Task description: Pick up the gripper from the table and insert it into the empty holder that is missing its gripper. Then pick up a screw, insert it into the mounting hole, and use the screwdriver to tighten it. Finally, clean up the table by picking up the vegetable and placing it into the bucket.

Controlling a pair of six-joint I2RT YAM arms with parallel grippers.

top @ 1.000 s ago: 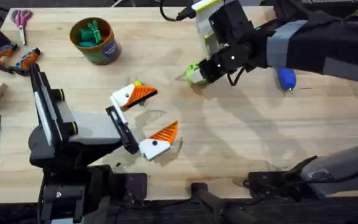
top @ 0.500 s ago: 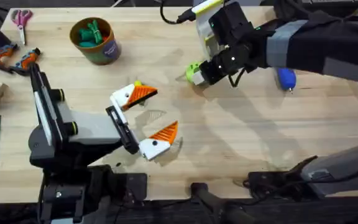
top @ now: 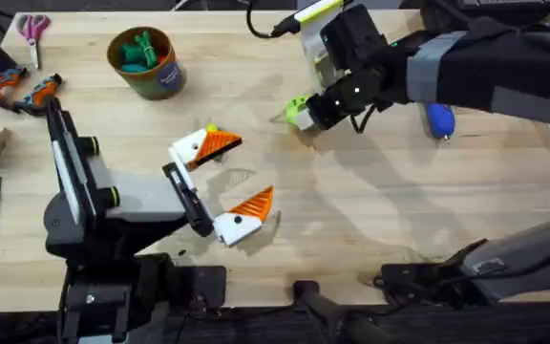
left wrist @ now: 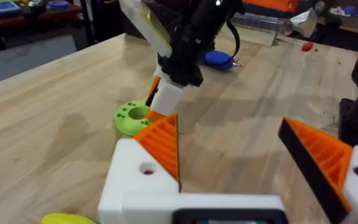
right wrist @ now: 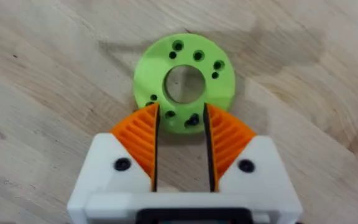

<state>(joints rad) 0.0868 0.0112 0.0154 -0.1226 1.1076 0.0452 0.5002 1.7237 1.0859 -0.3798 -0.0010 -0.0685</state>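
Overhead, the right gripper (top: 306,113) hangs over the green disc (top: 296,111), jaws slightly parted; the left gripper (top: 225,186) is wide open, the vegetable (top: 211,127) beside it. Right wrist: fingertips (right wrist: 143,127) straddle the disc's edge.

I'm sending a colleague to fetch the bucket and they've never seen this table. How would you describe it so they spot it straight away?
Start at the wooden table and look to its far left corner, near the pink-handled scissors. The bucket stands there upright: a round olive-brown cup with a blue label on its side and green pieces inside. Unlike the flat lime-green disc farther right, it is tall and hollow.
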